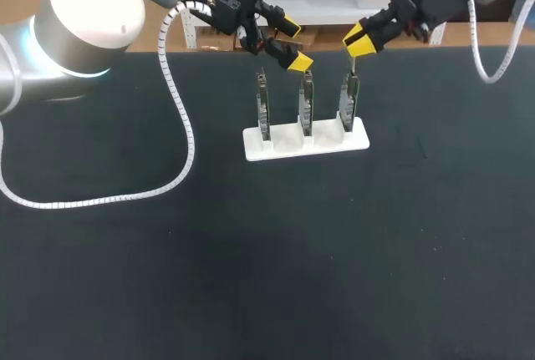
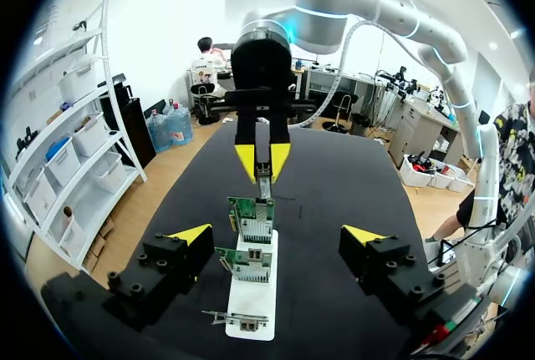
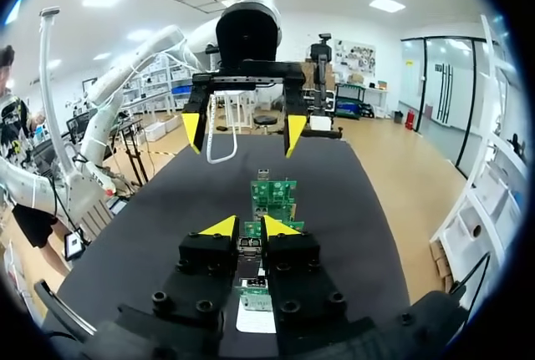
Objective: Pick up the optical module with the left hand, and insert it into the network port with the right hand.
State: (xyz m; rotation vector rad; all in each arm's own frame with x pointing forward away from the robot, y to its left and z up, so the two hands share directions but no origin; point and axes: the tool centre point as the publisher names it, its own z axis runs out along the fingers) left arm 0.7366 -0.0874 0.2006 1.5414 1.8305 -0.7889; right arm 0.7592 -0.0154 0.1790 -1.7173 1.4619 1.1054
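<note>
right pincer grips optical module over end card of white rack, near worktop far edge; left pincer released, above rack.

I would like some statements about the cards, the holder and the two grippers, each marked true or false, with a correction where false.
1. Three green cards stand upright in the white holder. True.
2. The left gripper is shut on a card. False: its fingers are wide open and hold nothing.
3. The right gripper holds the optical module just over the end card on its own side. True.
4. The holder's middle slot is empty. False: the middle card stands there.
</note>
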